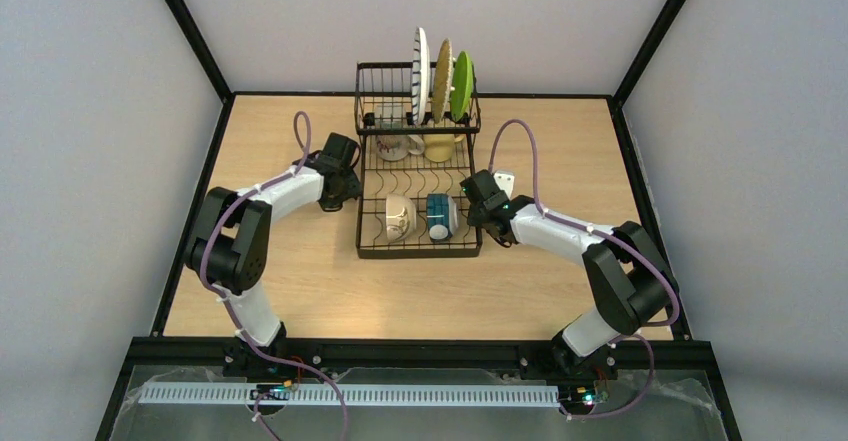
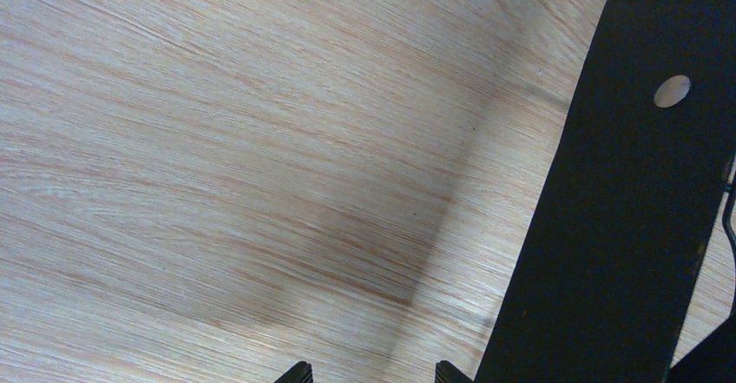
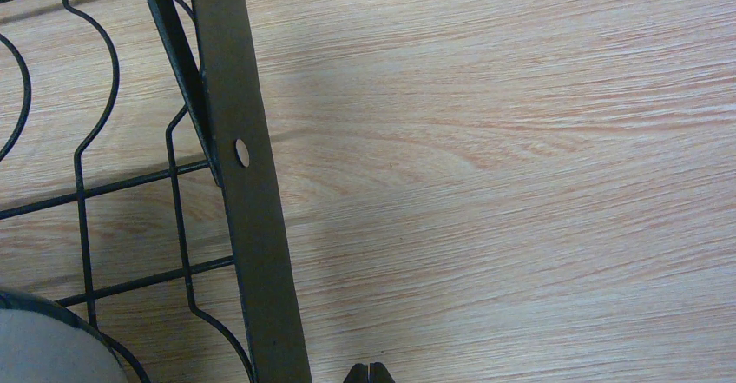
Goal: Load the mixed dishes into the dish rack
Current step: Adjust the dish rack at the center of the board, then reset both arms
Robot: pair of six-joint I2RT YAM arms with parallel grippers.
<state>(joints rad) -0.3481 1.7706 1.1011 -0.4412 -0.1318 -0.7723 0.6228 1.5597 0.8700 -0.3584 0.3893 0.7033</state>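
- Two grippers flank the dish rack [image 1: 420,177]. My left gripper [image 2: 373,374] hangs just to the left of its frame, jaws spread wide with nothing between them, bare table [image 2: 217,157] beneath.
- My right gripper [image 3: 369,373] sits just to the right of the frame, jaws pressed together, empty.
- Between my grippers, the cream bowl [image 1: 400,218] and blue-patterned bowl [image 1: 440,216] lie in the rack's near section.
- Beyond my grippers, the white printed mug [image 1: 392,144] and pale yellow mug [image 1: 438,147] sit below the upright striped-rim plate [image 1: 421,73], tan plate [image 1: 441,79] and lime green plate [image 1: 462,85].

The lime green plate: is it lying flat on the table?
No, the lime green plate stands on edge in the dish rack.
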